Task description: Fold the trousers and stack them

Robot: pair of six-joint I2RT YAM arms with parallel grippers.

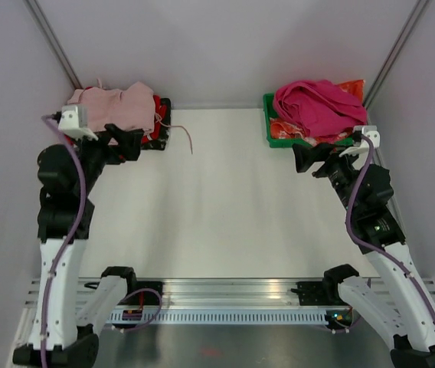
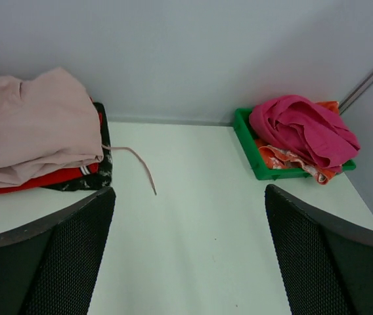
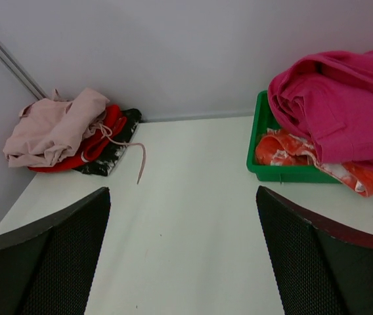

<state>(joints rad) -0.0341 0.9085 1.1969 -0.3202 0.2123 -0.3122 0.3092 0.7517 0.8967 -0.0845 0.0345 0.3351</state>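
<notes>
The pale pink trousers [image 1: 114, 105] lie folded on top of a stack of red and dark garments at the back left; they also show in the left wrist view [image 2: 29, 125] and the right wrist view [image 3: 58, 125]. One pink drawstring cord [image 1: 184, 136] trails off the stack onto the table [image 2: 140, 164]. My left gripper [image 1: 129, 142] is open and empty, just in front of the stack. My right gripper [image 1: 309, 159] is open and empty, near the green tray.
A green tray [image 1: 269, 126] at the back right holds a bright magenta garment [image 1: 317, 107] over orange patterned cloth. Red [image 2: 35, 180] and dark patterned [image 2: 85, 180] folded garments lie under the trousers. Grey walls close in the table on three sides.
</notes>
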